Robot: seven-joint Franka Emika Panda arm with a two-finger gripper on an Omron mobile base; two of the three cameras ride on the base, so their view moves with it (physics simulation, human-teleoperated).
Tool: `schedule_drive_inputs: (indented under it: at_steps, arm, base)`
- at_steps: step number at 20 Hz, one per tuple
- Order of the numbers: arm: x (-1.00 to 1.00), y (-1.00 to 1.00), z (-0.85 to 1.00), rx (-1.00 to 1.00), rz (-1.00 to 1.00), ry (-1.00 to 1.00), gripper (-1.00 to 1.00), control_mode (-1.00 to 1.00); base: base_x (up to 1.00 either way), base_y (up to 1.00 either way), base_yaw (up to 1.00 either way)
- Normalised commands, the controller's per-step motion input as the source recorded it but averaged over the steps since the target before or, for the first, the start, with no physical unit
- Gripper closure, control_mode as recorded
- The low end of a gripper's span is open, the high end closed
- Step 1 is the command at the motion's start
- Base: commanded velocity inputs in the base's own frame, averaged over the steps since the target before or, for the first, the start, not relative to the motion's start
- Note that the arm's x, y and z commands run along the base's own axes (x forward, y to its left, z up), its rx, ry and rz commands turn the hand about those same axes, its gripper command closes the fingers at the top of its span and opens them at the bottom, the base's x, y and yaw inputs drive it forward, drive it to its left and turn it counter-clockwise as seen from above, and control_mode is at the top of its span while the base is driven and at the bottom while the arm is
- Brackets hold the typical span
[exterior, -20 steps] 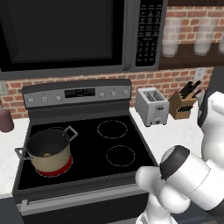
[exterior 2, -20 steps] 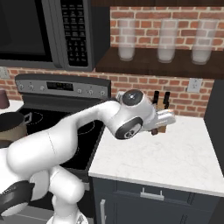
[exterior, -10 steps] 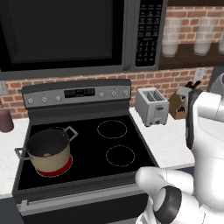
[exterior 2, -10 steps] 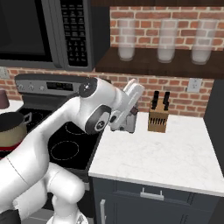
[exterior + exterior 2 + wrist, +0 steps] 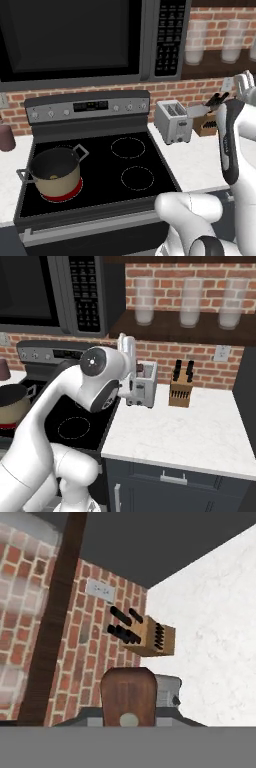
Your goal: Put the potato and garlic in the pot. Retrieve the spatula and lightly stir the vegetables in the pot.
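Pot (image 5: 54,172) at lower left of the left base view, on the stove's (image 5: 100,175) front-left burner, with a yellowish lump, the potato (image 5: 53,176), inside. My gripper (image 5: 127,348) appears left of centre in the right base view, near the toaster (image 5: 142,385); I cannot tell its finger spacing. Hand view: brown spatula (image 5: 128,696) at bottom centre (knife block (image 5: 148,637) beyond).
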Motion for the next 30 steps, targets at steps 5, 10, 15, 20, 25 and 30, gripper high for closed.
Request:
schedule_drive_inputs:
  at_steps: [5, 10, 15, 20, 25, 30]
  arm:
    - [0.0, 0.42, 0.21, -0.63, 0.52, 0.0, 1.0, -1.0]
    - [0.0, 0.65, 0.53, -0.68, 0.32, 0.01, 1.0, -1.0]
    - [0.0, 0.57, 0.21, -0.57, 0.17, 0.28, 1.0, -1.0]
    - [-0.09, 0.39, 0.0, -0.24, 0.01, 0.15, 1.0, -1.0]
    - [-0.16, 0.26, 0.0, -0.13, 0.0, -0.08, 1.0, -1.0]
    - [0.0, 0.09, 0.0, -0.05, 0.0, 0.0, 1.0, 1.0]
  base:
    - [0.0, 0.0, 0.0]
    - [0.0, 0.0, 0.0]
    - [0.0, 0.0, 0.0]
    - [0.0, 0.0, 0.0]
    - [0.0, 0.0, 0.0]
    - [0.0, 0.14, 0.0]
